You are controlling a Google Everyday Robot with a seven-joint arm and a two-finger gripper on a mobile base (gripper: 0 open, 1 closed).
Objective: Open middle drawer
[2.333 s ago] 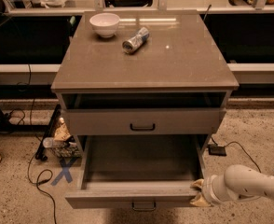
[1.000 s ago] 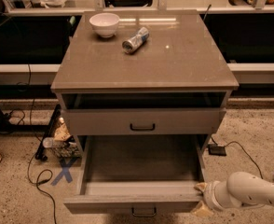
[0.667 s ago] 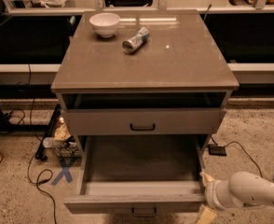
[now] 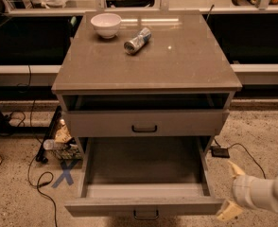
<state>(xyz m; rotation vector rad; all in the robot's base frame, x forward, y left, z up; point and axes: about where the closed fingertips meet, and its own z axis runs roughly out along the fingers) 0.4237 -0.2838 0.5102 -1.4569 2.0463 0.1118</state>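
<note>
Where the grey, square-edged cabinet (image 4: 177, 67) stands on the speckled stone floor (image 4: 262, 131), its wide grey middle drawer (image 4: 106, 206) juts far out toward the camera. It is a shallow rectangular box with a matt bottom and thin side walls. Its flat front carries a small black bar handle (image 4: 146, 216) at the lower edge of the view. Above it the taller-fronted top drawer (image 4: 101, 124) sits nearly flush with the frame. It has its own black bar handle (image 4: 144, 128) at the centre and a dark slot open over its upper edge.

The cabinet top is a smooth brown slab with a dull sheen that catches small glints of light. A round white bowl (image 4: 106, 24) stands near the rear left of the slab. A silver can (image 4: 137, 40) lies on its side just beside the bowl, not touching it.

The cream-tipped two-finger gripper (image 4: 231, 190), on a rounded white arm (image 4: 264, 193), sits at the lower right, just beside the open drawer's right front corner. Its fingers are spread wide, one pointing up and one down, with nothing between them. Whether the lower one touches the drawer front cannot be told.

To the right of the drawer, a black power adapter (image 4: 220, 151) and its thin cable lie on the floor near the cabinet's foot. To the left, a heap of bottles and wrappers (image 4: 61, 141) leans close to the cabinet side. Black cables (image 4: 37, 176) loop nearby, and a blue tape cross (image 4: 65, 176) lies just beside the drawer's left wall.
</note>
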